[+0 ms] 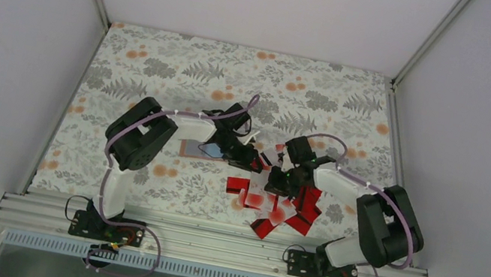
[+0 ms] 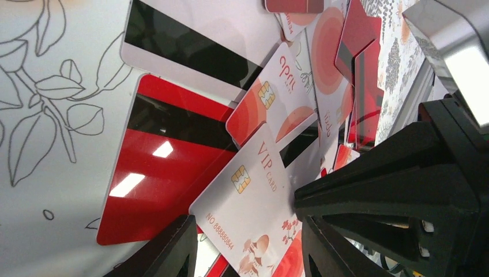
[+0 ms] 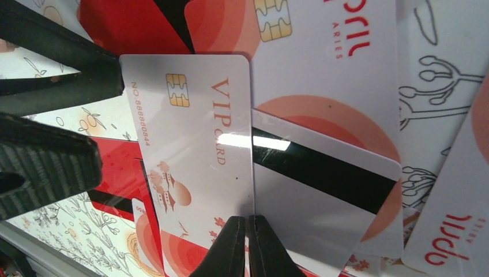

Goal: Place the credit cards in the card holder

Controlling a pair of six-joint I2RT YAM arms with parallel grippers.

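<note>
The right claw is pinched fully shut on the long edge of a white VIP card, its two fingertips pressed together with the card's edge running in between them. The card's far long edge reaches across to the left claw, whose fingers stand about half apart. In the left wrist view the VIP card lies in the gap between them, but I cannot tell whether they press on it. The two claws meet tip to tip over the table. Under the held card, just beside the right claw's tips, lies a white card with a black stripe. Beyond that one is a white card with a red blot. The rest of the cards lie heaped and overlapping below and just behind the right claw, toward its arm's base. The holder lies flat on the table behind the left claw, partly under that arm's wrist and well apart from the right claw. It is tan-brown with a pale patch showing.
</note>
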